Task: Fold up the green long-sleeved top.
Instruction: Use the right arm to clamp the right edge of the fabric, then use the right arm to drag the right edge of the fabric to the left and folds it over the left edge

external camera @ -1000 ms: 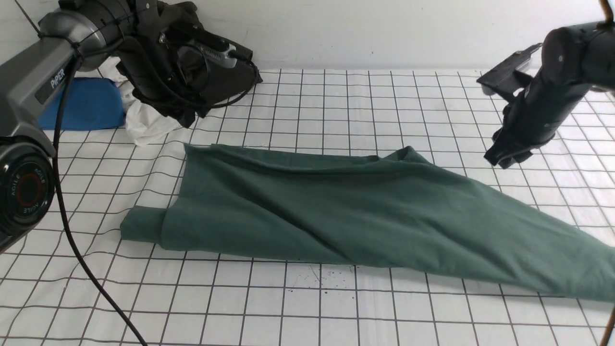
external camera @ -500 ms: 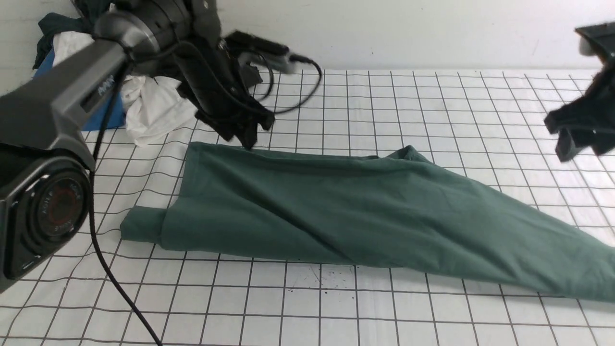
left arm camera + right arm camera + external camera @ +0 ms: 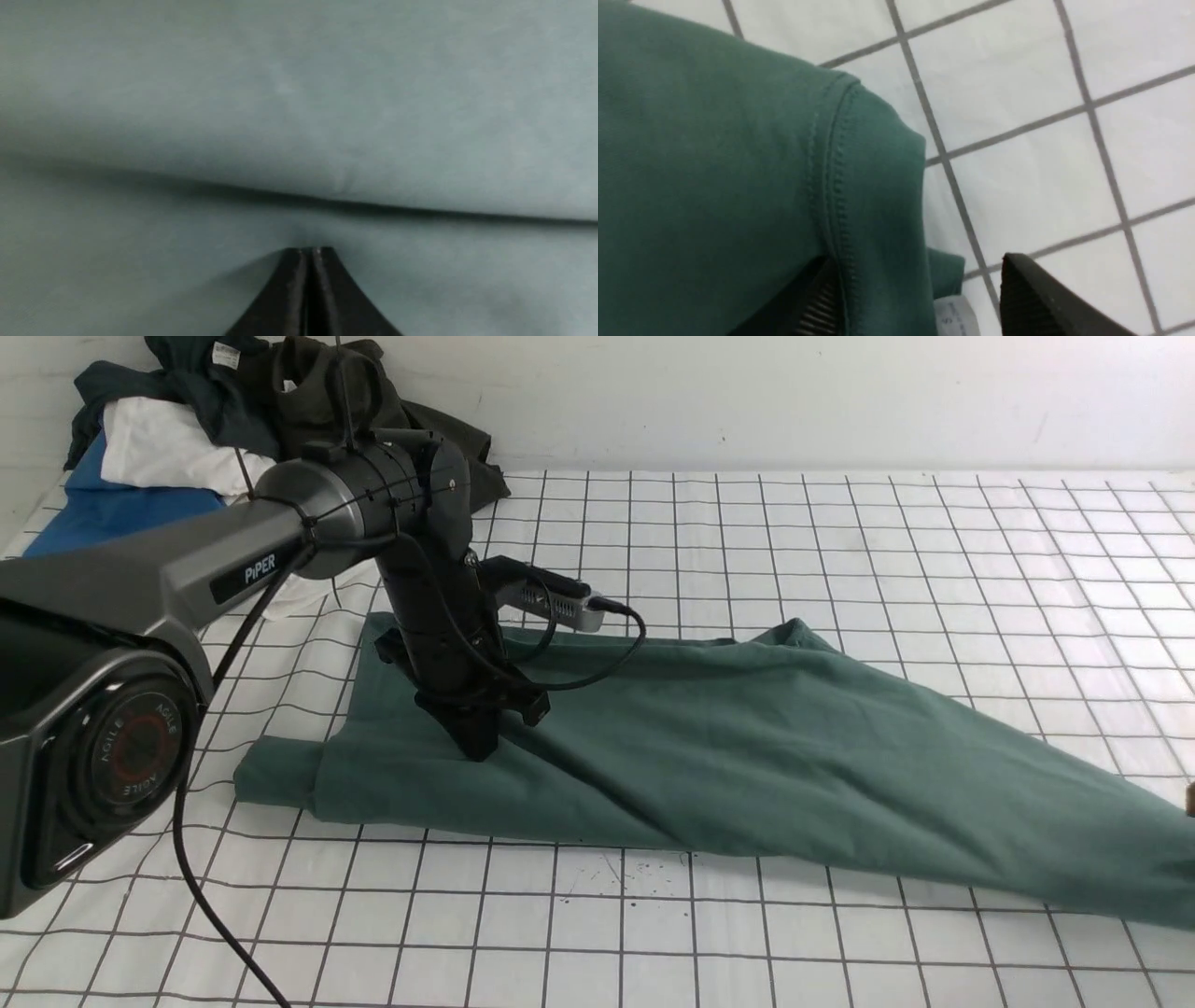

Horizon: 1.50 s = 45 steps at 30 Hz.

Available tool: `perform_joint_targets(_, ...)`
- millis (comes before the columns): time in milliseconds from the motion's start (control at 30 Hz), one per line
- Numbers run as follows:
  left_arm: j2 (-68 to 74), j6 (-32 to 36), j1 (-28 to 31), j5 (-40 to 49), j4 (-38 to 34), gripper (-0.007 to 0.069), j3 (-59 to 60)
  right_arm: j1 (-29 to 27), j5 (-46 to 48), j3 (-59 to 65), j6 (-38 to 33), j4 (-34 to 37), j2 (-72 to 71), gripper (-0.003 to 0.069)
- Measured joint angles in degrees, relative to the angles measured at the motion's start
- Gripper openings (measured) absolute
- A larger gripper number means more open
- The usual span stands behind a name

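The green long-sleeved top (image 3: 728, 747) lies folded lengthways across the checked table, with a cuffed sleeve end (image 3: 275, 773) at the left and its far end running off the right edge. No logo shows. My left gripper (image 3: 476, 747) points down onto the top's left part. In the left wrist view the left gripper (image 3: 310, 252) is shut, its tips touching the green cloth (image 3: 299, 116) just before a fold line. My right gripper (image 3: 915, 266) is open astride a stitched hem corner (image 3: 859, 196) of the top. One ribbed finger (image 3: 817, 298) is partly hidden behind the cloth.
A pile of clothes sits at the back left by the wall: a blue garment (image 3: 103, 513), a white one (image 3: 159, 443) and a dark olive-black one (image 3: 317, 383). A white size tag (image 3: 955, 317) shows at the hem. The left arm's cable (image 3: 597, 663) loops over the top.
My left arm has swung from the back clothes pile forward and down onto the top's left part. My right arm has moved right and down, out of the front view.
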Motion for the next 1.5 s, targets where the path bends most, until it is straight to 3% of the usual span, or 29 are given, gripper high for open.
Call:
perform_joint_targets(267, 0.0, 1.7, 0.0, 0.0, -1.6, -0.0008, 0.0, 1.0, -1.5, -0.4, -1.1, 1.4, 3.1, 0.0482)
perform_joint_targets(433, 0.0, 1.9, 0.0, 0.0, -1.6, -0.0008, 0.0, 3.5, -1.3, -1.0, -3.3, 0.4, 3.1, 0.0374)
perform_joint_targets(600, -0.8, 2.2, 0.0, 0.0, -1.5, -0.0008, 0.0, 7.0, 2.6, -3.6, -5.7, -0.2, 1.7, 0.0092)
perform_joint_targets(667, -2.0, 2.4, 0.0, 0.0, -0.9, -0.0008, 0.1, 7.2, 4.9, -5.7, -5.8, -1.4, 0.2, 0.0059)
perform_joint_targets(833, -10.2, 2.4, 1.7, 0.0, 4.4, -0.0008, 0.1, 7.4, 12.8, -15.1, -3.8, -8.4, -6.8, 0.006)
perform_joint_targets(967, -17.8, 2.1, 5.1, 0.2, 7.0, -0.0008, 0.1, 9.1, 15.8, -25.0, -3.4, -9.7, -10.7, 0.0061)
perform_joint_targets(1067, -22.5, 1.8, 8.2, 0.3, 7.3, -0.0008, 0.1, 15.5, 16.9, -33.7, -7.3, -6.8, -11.2, 0.0061)
perform_joint_targets(1133, -24.8, 1.6, 10.0, 0.5, 7.4, -0.0008, 0.1, 23.4, 17.6, -39.6, -10.8, -3.3, -9.4, 0.0061)
perform_joint_targets(1167, -25.1, 1.5, 10.3, 0.5, 7.4, -0.0008, 0.1, 24.2, 17.6, -40.0, -11.0, -2.5, -8.9, 0.0061)
perform_joint_targets(1200, -26.3, 1.4, 11.4, 0.7, 7.4, -0.0008, 0.1, 31.3, 17.7, -43.9, -12.4, 0.2, -6.1, 0.0061)
perform_joint_targets(1233, -26.4, 1.4, 11.4, 0.7, 7.4, -0.0008, 0.1, 31.3, 17.7, -43.9, -12.5, 0.5, -5.7, 0.0061)
perform_joint_targets(1267, -27.1, 1.3, 12.0, 0.7, 7.5, -0.0008, 0.1, 37.4, 17.7, -46.9, -13.0, 2.6, -1.8, 0.0061)
perform_joint_targets(1367, -29.3, 1.3, 12.5, 1.1, 7.6, -0.0008, 0.3, 47.5, 17.7, -52.5, -13.2, 6.2, 6.8, 0.0061)
perform_joint_targets(1500, -31.7, 1.3, 12.5, 1.4, 7.6, -0.0008, 0.3, 54.1, 17.7, -57.9, -13.3, 9.3, 16.2, 0.0061)
